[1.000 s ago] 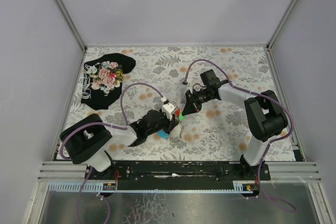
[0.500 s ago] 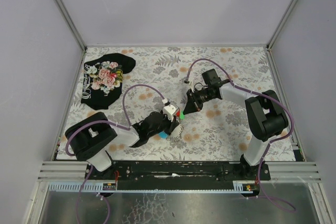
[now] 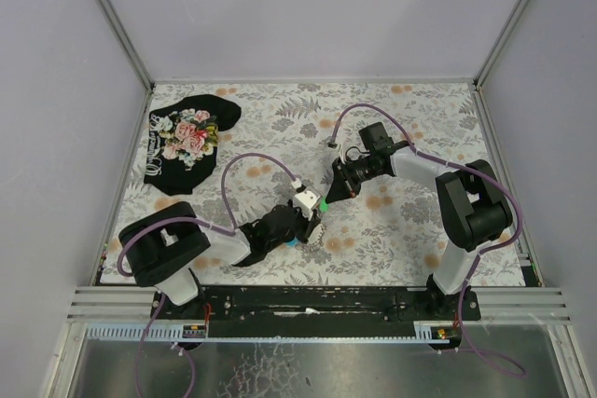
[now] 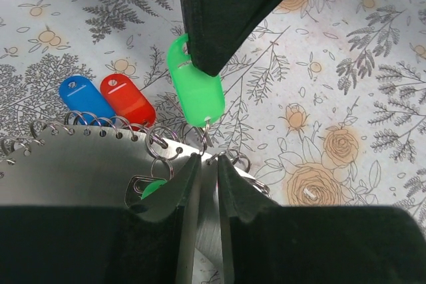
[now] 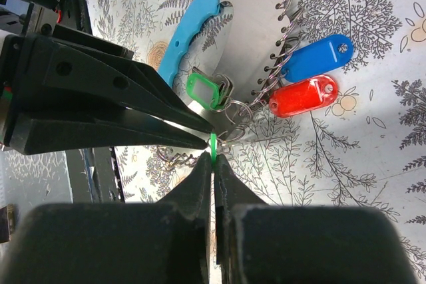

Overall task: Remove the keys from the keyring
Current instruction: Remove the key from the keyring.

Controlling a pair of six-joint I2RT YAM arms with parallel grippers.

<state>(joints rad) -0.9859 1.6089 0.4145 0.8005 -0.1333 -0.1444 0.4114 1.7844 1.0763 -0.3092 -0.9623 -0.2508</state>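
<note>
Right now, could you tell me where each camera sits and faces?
Top external: above, behind the bases, looking down at the table; both arms show.
Left wrist: on the left arm, facing the keyring its left hand is at.
Right wrist: on the right arm, facing the green tag its right hand pinches.
Both wrist views share the red tag.

left end effector [image 3: 313, 219] | shifted slightly right, toward near edge

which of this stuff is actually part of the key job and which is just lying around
In the job: green key tag, pinched by right gripper; red key tag; blue key tag; keyring, at left gripper's fingertips.
Lying about: black floral cloth.
</note>
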